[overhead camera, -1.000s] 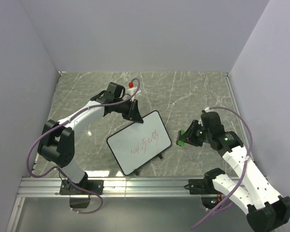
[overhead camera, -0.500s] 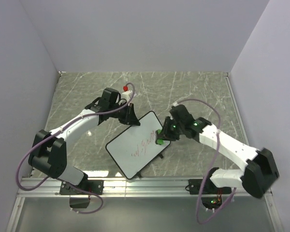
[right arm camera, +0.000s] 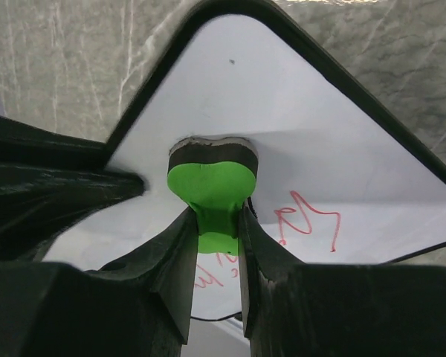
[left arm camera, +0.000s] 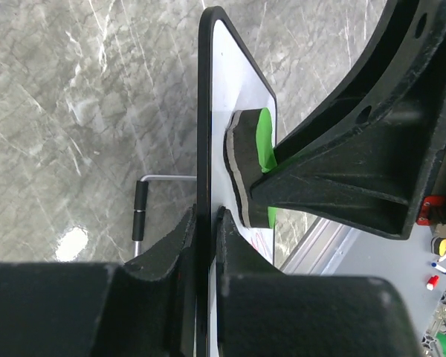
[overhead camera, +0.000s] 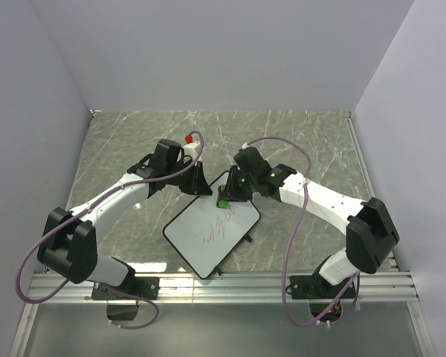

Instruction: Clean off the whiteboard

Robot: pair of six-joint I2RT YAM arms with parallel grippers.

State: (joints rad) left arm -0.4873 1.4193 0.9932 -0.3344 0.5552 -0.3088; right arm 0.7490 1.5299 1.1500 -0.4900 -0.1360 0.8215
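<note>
— So, how does the whiteboard (overhead camera: 204,238) look?
— It has a glossy white face, a thin black rim and rounded corners, with a red scribble (overhead camera: 221,227) across its middle. It sits diagonally at the middle of the grey marbled table (overhead camera: 305,141), between the two arms.
— And the fingers?
— The left gripper (left arm camera: 206,223) is clamped tight on the board's far rim. The right gripper (right arm camera: 219,223) pinches the green eraser (right arm camera: 212,182), whose dark pad presses on the white face near the far corner.
— What differs from a second ago?
— Then the right gripper held the eraser off the board, over the table to its right. Now it is on the board. The scribble remains.
</note>
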